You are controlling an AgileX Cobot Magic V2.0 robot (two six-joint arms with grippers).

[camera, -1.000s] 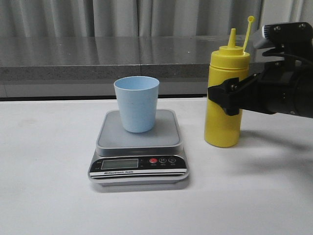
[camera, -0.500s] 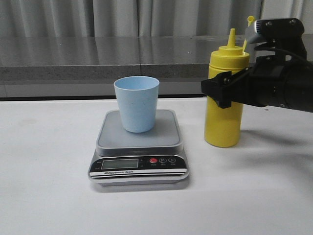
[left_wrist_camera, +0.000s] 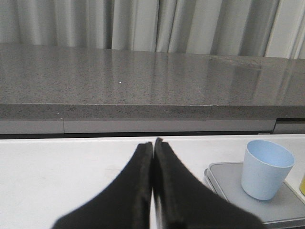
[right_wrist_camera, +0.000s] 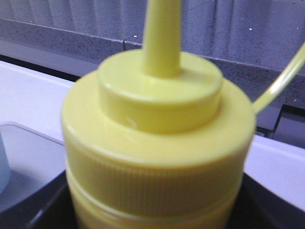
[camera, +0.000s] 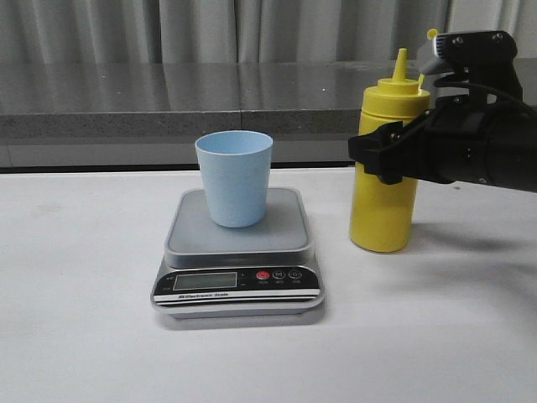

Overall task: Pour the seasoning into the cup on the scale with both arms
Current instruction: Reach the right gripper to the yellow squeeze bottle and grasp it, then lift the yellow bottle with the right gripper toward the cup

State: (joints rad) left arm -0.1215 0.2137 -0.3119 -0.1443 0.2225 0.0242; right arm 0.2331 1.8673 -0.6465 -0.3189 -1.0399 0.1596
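The pale blue cup (camera: 235, 180) stands upright on the silver-grey scale (camera: 239, 242) at the table's middle. To its right the yellow seasoning bottle (camera: 382, 210) stands on the table, its tethered cap hanging off behind the nozzle. My right gripper (camera: 386, 153) reaches in from the right and is shut on the bottle's upper body; in the right wrist view the bottle (right_wrist_camera: 162, 124) fills the frame with a black finger (right_wrist_camera: 43, 205) against each side. My left gripper (left_wrist_camera: 153, 143) is shut on nothing, left of the cup (left_wrist_camera: 264, 169) and scale (left_wrist_camera: 224, 174); the front view does not show it.
A grey stone ledge (camera: 168, 101) and curtains run behind the white table (camera: 84, 336). The scale's black panel with display and buttons (camera: 239, 280) faces the front.
My right gripper moved left and up round the bottle, then closed on it. The bottle's nozzle has shifted slightly right. Cup and scale have not moved.
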